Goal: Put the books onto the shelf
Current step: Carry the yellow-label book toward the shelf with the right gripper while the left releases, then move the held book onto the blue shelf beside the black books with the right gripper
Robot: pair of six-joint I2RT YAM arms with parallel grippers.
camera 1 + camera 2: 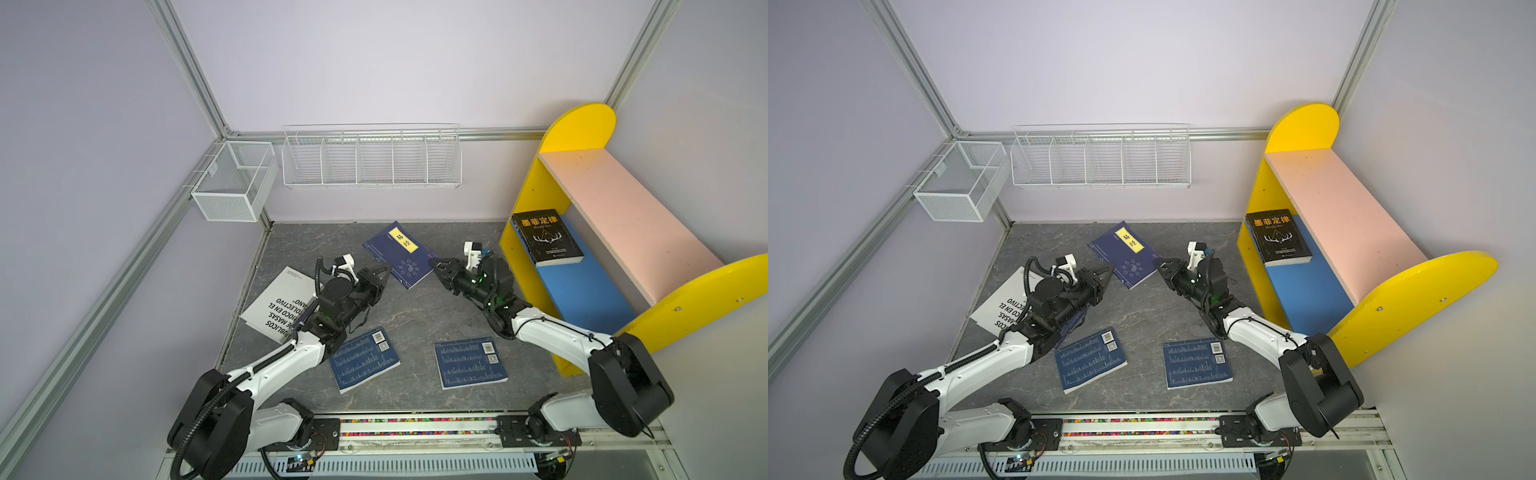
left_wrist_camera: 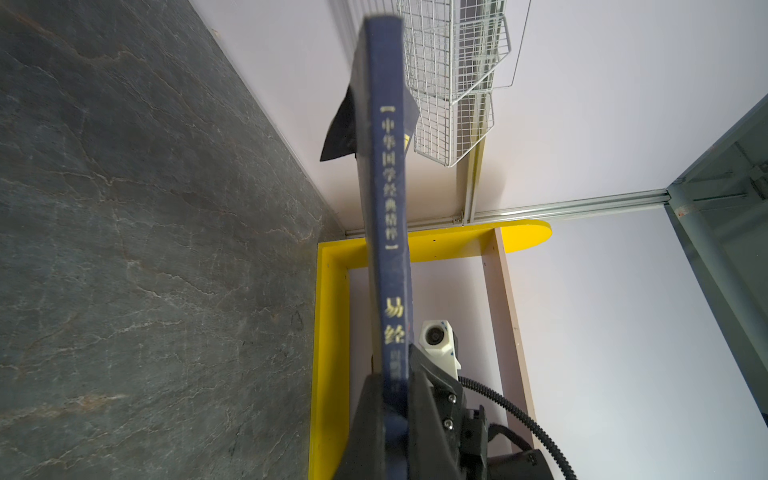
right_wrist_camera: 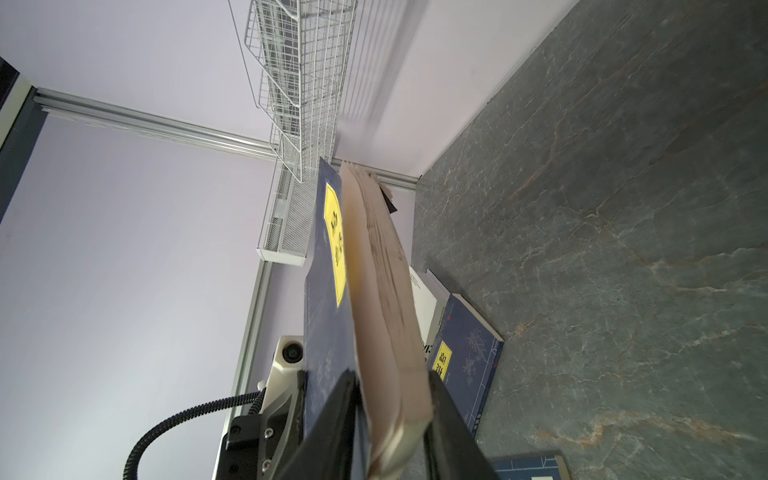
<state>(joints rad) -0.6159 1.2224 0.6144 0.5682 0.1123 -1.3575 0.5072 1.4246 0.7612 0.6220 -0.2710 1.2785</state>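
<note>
The raised blue book (image 1: pixel 401 255) hung between the left gripper (image 1: pixel 385 271) and the right gripper (image 1: pixel 433 262), blocking the middle. On the shelf (image 1: pixel 584 124), the blue lower board (image 1: pixel 582 301) had free room nearer than the black book (image 1: pixel 547 239). The pink upper board (image 1: pixel 623 210) was bare.

Tops overhead, same scene; wrists close-up.

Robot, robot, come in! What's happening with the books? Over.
Grippers: left gripper shut on navy book, right gripper closing on it. Not yet on shelf. One black book on lower board, room beside it.
</note>
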